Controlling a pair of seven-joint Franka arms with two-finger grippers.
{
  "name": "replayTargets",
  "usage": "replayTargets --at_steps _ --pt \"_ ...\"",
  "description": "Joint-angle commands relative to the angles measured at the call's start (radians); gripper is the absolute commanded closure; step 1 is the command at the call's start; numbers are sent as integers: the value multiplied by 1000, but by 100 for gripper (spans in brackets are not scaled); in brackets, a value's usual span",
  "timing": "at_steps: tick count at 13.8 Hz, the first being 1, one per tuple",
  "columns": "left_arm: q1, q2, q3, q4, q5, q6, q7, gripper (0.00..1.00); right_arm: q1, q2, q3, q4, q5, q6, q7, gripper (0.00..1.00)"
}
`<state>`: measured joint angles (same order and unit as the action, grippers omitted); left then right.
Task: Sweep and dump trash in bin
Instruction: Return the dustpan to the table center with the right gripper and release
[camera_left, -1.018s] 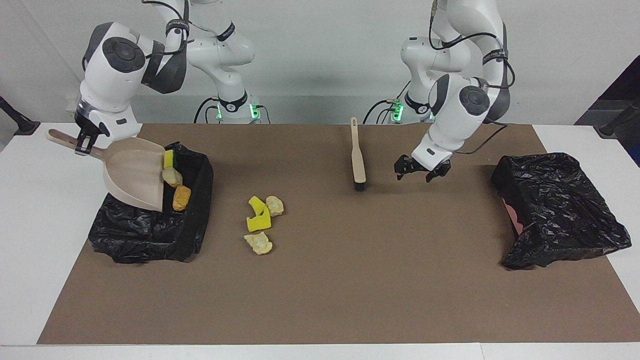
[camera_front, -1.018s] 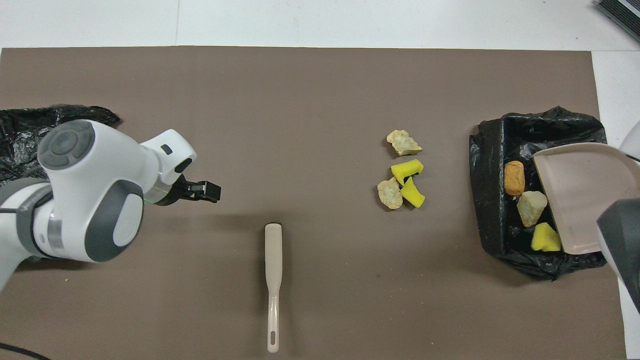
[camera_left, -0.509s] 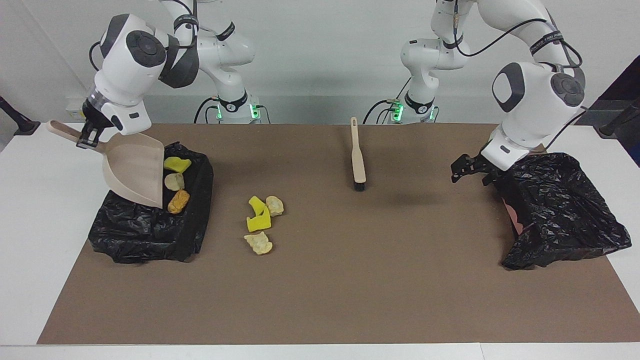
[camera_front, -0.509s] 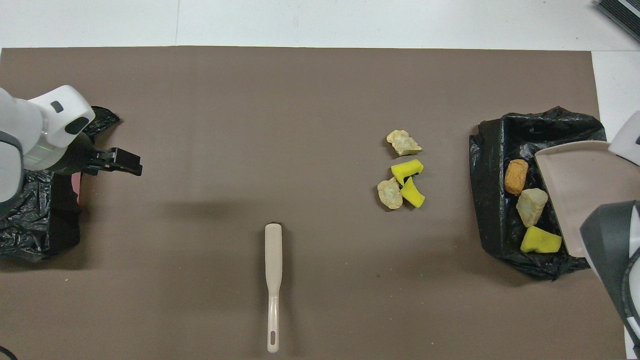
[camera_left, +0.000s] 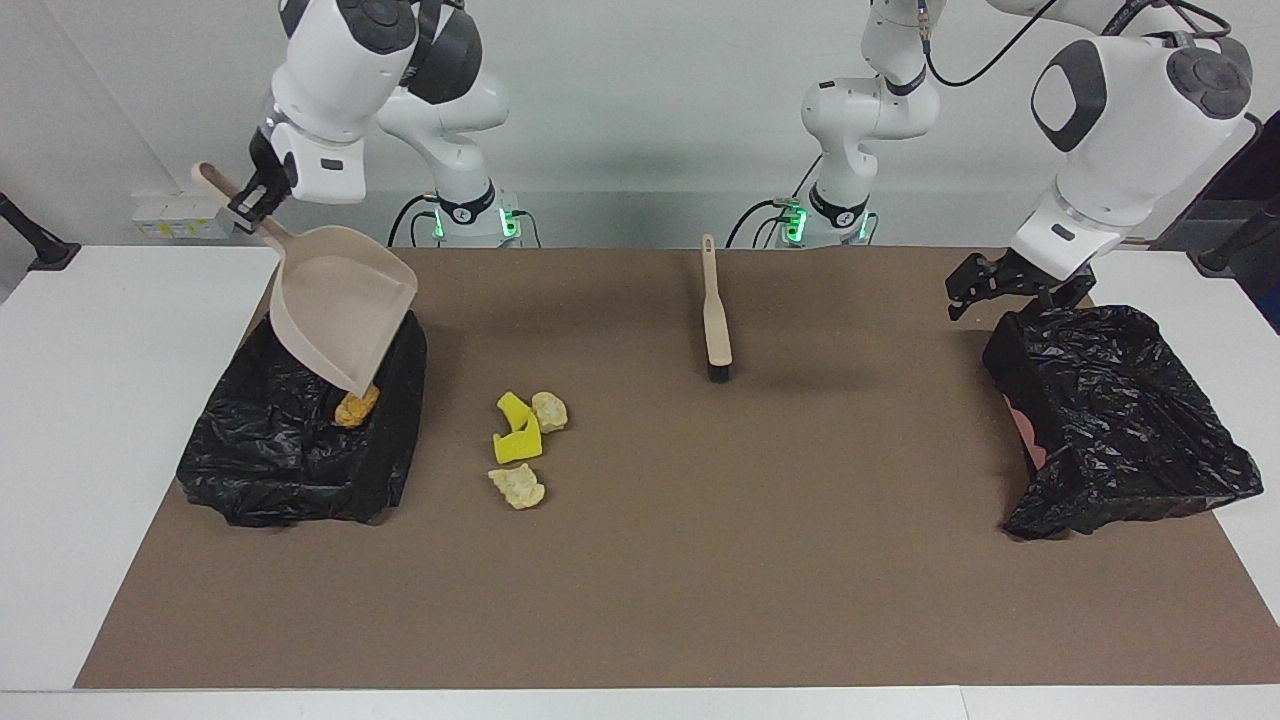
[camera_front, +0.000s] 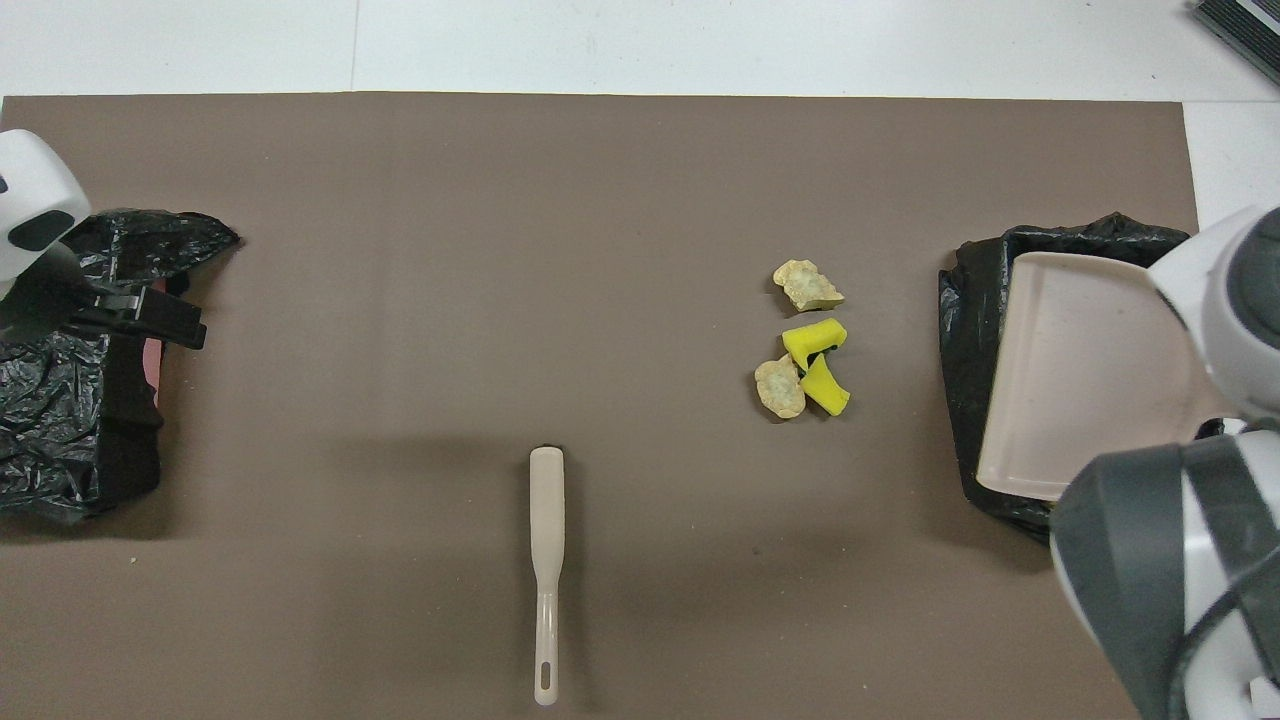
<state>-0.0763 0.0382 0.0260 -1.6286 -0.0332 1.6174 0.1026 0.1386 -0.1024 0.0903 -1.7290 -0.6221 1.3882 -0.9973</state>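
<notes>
My right gripper (camera_left: 246, 203) is shut on the handle of the beige dustpan (camera_left: 340, 300), holding it tilted, mouth down, above the black-lined bin (camera_left: 270, 470) at the right arm's end of the table. The pan (camera_front: 1080, 380) covers most of that bin (camera_front: 965, 300) from above, and one orange-brown chunk (camera_left: 356, 407) shows inside under its lip. Several yellow and cream pieces of trash (camera_left: 520, 440) (camera_front: 805, 345) lie on the brown mat beside the bin. My left gripper (camera_left: 1010, 287) (camera_front: 160, 322) hangs open and empty over the near edge of the second bin.
The beige brush (camera_left: 714, 315) (camera_front: 546, 560) lies on the mat near the robots, bristles pointing away from them. A second black-lined bin (camera_left: 1120, 420) (camera_front: 60, 420) stands at the left arm's end. The brown mat (camera_left: 700, 560) covers most of the white table.
The right arm lifted the dustpan higher and steeper; three chunks already lay in the bin. The left arm swung from beside the brush to over the second bin's edge.
</notes>
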Motion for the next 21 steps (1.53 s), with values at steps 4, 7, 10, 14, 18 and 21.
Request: replayTargets --at_steps 4,7,10,14,18,21 --pt "-2 -92 -1 -56 21 -45 8 0 1 25 83 -1 463 3 814 100" --pt "-2 -93 -1 -57 22 -48 8 0 9 154 262 6 499 150 1238 100" --pt "-2 -95 -1 -60 21 -48 8 0 9 349 371 116 518 296 1572 100" --pt "-3 -96 -1 -62 21 -44 6 0 38 565 410 304 510 440 1704 100" --pt "-5 -96 -1 -63 21 -47 3 0 98 755 411 445 441 589 1775 100" --pt "-8 -98 -1 -63 21 -47 2 0 108 806 422 484 432 615 1804 100"
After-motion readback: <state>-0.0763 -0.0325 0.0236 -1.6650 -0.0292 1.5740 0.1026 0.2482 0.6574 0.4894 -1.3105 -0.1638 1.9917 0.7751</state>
